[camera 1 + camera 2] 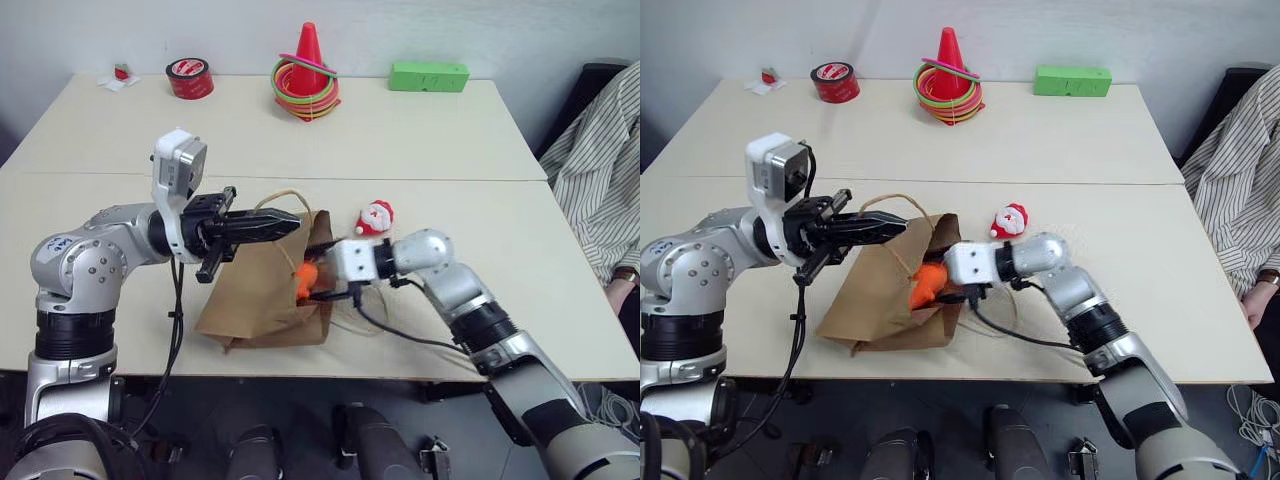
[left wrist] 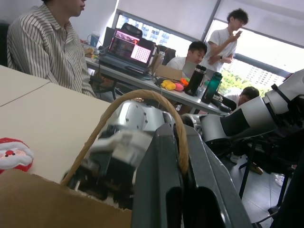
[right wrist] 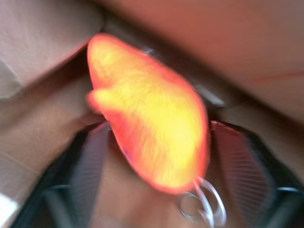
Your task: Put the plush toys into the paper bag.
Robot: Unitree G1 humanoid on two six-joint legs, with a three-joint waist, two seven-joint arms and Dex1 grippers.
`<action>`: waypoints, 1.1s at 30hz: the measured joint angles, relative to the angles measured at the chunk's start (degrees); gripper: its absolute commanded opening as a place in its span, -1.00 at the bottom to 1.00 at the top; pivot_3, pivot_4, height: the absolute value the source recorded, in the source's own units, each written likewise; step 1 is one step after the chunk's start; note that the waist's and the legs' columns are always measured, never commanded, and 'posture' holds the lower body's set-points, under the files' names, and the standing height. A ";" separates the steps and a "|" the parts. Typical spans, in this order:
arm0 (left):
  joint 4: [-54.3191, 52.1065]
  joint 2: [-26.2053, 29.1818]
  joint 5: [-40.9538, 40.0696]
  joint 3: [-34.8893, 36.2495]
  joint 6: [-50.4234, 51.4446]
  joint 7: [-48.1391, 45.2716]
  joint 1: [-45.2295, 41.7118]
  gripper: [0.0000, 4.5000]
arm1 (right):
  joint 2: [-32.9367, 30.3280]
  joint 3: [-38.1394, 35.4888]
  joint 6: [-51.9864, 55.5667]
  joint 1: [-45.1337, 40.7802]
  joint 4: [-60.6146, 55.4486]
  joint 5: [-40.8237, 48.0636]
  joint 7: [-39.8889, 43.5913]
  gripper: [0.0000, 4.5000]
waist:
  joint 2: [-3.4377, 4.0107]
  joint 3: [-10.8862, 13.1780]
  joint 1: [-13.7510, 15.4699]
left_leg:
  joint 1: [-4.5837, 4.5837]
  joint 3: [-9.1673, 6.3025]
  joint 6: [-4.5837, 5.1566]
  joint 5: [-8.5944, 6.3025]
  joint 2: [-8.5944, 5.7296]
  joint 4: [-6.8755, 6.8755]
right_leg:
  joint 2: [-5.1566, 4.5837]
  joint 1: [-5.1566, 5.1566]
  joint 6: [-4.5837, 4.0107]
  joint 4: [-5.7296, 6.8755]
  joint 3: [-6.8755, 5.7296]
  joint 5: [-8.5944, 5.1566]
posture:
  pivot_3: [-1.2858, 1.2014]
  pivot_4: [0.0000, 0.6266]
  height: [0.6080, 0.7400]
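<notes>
Brown paper bag (image 1: 262,300) lies on its side on the near table (image 1: 420,150), mouth facing right, long axis left-right. Left gripper (image 1: 268,226) is clamped on the bag handle (image 1: 285,196), lifting the mouth. Santa (image 1: 375,217) lies just beyond.

Right wrist view: orange plush (image 3: 152,126) sits between the spread fingers (image 3: 92,156) of the right gripper (image 1: 940,285), inside the mouth. Judged step: release. Next: withdraw, fetch Santa.

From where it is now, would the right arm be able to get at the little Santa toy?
Probably yes. The Santa toy lies on bare table just beyond the right gripper, which stands open at the bag mouth around the orange plush; nothing blocks the way.
</notes>
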 measured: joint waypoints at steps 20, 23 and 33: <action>-1.72 4.90 6.07 2.12 -6.86 1.72 3.06 -1.00 | -15.77 -28.75 2.49 31.71 -11.70 0.55 -18.05 0.98 | 0.00 0.00 -1.57 | 0.21 0.08 -0.17 0.11 -0.08 -0.11 | 0.12 0.09 -0.02 0.08 0.19 0.05 | 0.03 -0.52 1.00; -1.16 5.07 6.72 1.32 -6.96 1.02 2.34 -1.00 | -15.19 -22.20 4.35 21.49 -9.33 -2.10 -17.57 0.98 | 0.01 0.01 -1.67 | 0.22 0.05 -0.26 0.14 -0.05 -0.13 | 0.26 0.07 -0.10 0.08 0.14 0.03 | 0.03 -0.52 1.00; 0.36 5.35 8.05 -1.17 -7.18 -0.56 0.08 -1.00 | -4.21 -3.65 -0.91 -11.33 25.37 -16.58 -15.79 0.98 | 0.02 0.02 -1.46 | 0.00 0.04 -0.21 0.09 0.12 -0.13 | 0.22 -0.09 -0.18 -0.06 0.08 0.00 | 0.03 -0.52 1.00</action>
